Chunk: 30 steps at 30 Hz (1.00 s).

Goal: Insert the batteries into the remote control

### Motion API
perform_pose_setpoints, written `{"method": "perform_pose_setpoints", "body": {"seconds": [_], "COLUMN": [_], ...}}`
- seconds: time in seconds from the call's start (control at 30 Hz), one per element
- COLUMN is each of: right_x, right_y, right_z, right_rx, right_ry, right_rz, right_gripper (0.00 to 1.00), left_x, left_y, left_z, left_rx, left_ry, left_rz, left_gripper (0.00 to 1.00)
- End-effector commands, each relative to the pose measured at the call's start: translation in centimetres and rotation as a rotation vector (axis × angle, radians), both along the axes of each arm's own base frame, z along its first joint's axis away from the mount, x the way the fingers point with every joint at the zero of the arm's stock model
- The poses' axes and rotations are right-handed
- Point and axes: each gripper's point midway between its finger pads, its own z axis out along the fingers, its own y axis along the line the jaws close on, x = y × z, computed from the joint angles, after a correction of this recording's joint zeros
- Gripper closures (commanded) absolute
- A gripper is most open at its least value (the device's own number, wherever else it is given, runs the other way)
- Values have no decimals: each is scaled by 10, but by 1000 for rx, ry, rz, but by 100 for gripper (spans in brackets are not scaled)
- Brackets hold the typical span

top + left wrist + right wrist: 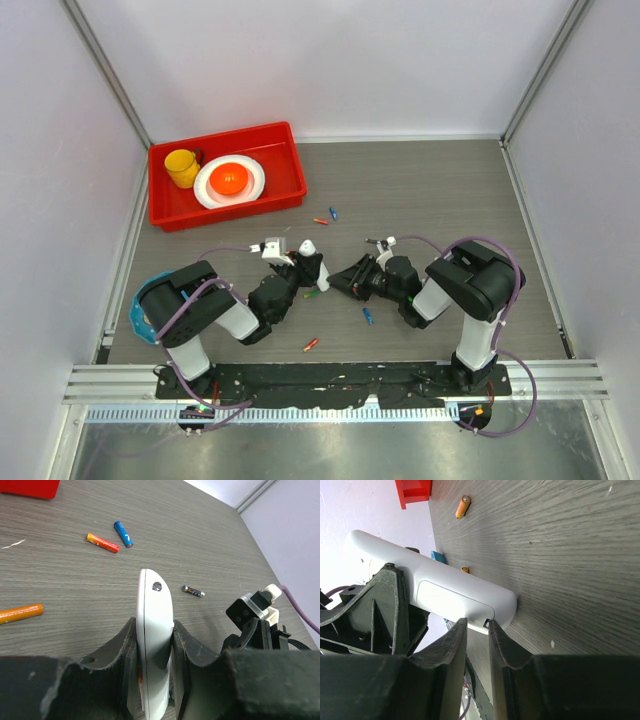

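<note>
Left gripper (154,629) clamps the remote control (155,605) on edge. Right gripper (477,626) is barely cracked open, empty, tips at the remote's end. Loose batteries (102,543) scattered beyond the remote.

Remote control (154,630) was white, small dark dot near tip. Counter (430,190) was grey, streaked wood-grain pattern. Orange-red battery (102,543) shaded from orange end to red. Blue battery (123,534) bore white mark. Orange battery (20,613) was plain. Dark battery (193,591) had silvery ends. Bin (285,160) was red, cup (182,167) yellow, plate (255,182) white with orange round thing (230,178) on it. Cable (300,607) was purple.
</note>
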Motion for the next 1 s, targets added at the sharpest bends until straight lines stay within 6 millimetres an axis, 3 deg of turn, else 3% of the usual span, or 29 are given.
{"method": "perform_pose_setpoints", "body": {"seconds": [0.0,0.2,0.3,0.97], "right_x": [12,11,10,9], "right_y": [12,11,10,9], "right_z": [28,32,31,38], "right_rx": [69,70,66,58], "right_ry": [-94,-105,-108,-124], "right_rz": [-2,1,3,5], "right_gripper": [73,89,91,91], "left_x": [-6,-6,-6,-5], "left_y": [-11,-9,-10,-7], "left_z": [43,40,40,38], "left_rx": [-141,-131,-120,-83], "left_ry": [-115,-112,-117,-130], "left_rz": [-34,-28,-32,-25], "left_gripper": [100,100,100,100]}}
